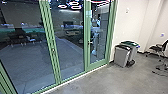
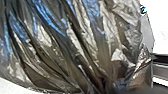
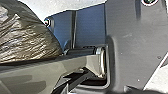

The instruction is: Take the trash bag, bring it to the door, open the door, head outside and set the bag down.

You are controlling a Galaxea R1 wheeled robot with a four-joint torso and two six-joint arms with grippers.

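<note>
Green-framed glass doors (image 1: 56, 60) stand closed across the left and middle of the head view, with a small handle on an upright. The dark, shiny trash bag (image 2: 75, 45) fills much of the left wrist view, its plastic drawn into long folds that gather where my left gripper has hold of it. Part of the same trash bag (image 3: 25, 37) appears in the right wrist view, beside a robot arm link. The bag's contents are hidden.
Two grey bins (image 1: 122, 55) stand against the wall right of the glass. An office chair (image 1: 158, 48) is at the far right. Behind the glass shows a pale upright figure, unclear. Concrete floor (image 1: 112, 80) lies ahead.
</note>
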